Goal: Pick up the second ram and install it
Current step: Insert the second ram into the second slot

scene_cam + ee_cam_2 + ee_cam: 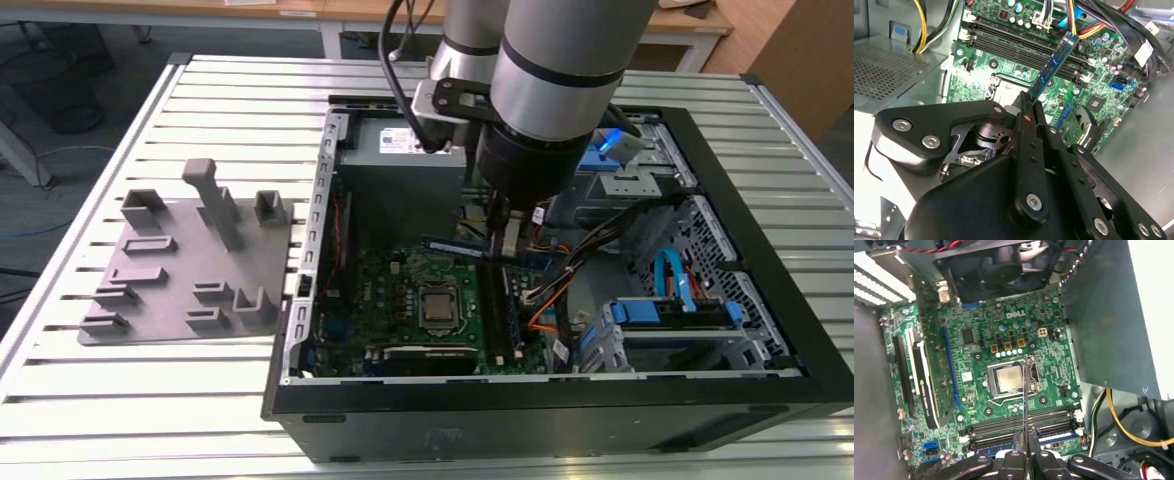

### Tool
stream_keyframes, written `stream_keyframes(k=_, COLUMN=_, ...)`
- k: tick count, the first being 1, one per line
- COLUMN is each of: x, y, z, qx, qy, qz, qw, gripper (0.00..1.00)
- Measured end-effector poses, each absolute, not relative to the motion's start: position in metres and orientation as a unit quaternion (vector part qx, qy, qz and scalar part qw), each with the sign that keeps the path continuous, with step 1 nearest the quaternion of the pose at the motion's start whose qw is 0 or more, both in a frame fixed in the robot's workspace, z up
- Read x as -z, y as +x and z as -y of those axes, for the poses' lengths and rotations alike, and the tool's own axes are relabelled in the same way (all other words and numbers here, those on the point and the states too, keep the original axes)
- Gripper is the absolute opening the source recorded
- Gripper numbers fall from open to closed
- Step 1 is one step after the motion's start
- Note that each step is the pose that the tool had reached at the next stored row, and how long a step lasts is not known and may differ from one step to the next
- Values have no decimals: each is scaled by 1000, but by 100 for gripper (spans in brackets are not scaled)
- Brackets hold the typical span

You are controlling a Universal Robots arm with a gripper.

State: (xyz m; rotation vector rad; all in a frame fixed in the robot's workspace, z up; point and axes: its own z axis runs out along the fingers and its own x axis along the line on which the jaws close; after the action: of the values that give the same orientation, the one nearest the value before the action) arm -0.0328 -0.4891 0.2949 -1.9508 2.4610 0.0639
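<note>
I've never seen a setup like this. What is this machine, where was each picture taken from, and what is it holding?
The thick grey tube in the exterior view is a robot arm, filmed by a camera standing off it. It reaches down into an open computer case lying on a slatted metal table. On the exterior view's left sits a grey fixture plate with upright blocks. The other two pictures come from cameras riding near the arm's wrist, looking past its black gripper at the green motherboard. The gripper is shut on the second ram, a thin memory stick. In the first wrist view you see that stick edge-on, held above the board near the long black memory slots; it looks not yet seated.
</note>
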Motion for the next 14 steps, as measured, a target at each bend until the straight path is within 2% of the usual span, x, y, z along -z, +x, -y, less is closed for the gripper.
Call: stream_keyframes(k=14, x=-295, y=-33, z=489, qx=-20, qy=-562, qz=-827, qw=2, gripper=14)
